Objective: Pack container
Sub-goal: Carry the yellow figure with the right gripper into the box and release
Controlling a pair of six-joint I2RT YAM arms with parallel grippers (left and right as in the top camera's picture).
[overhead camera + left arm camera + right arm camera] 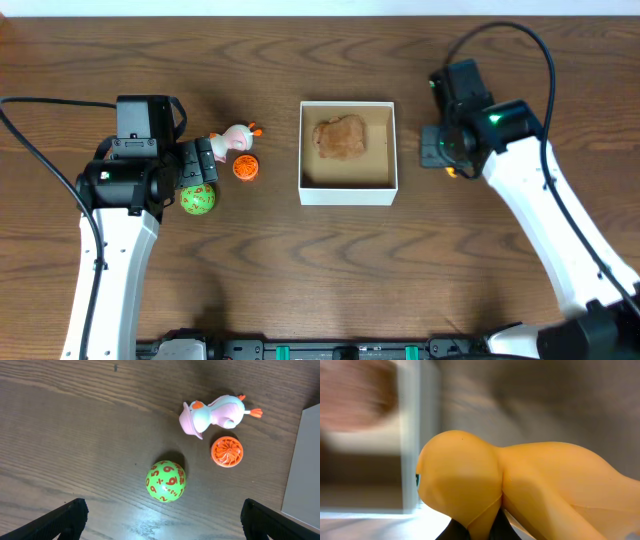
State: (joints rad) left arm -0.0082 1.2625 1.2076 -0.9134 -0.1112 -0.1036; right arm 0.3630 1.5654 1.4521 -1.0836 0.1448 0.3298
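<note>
The container, a shallow white box with a brown inside, sits mid-table and holds a brown lumpy toy. My right gripper hovers just right of it, shut on a yellow rubbery toy that fills the right wrist view; its dark fingers pinch the toy from below. The container wall is blurred at the left there. My left gripper is open and empty. A green ball with orange numbers lies just ahead of its fingers.
A pink and white duck toy and an orange ridged disc lie left of the container, whose edge shows at the right of the left wrist view. The same toys show overhead: duck, disc, ball.
</note>
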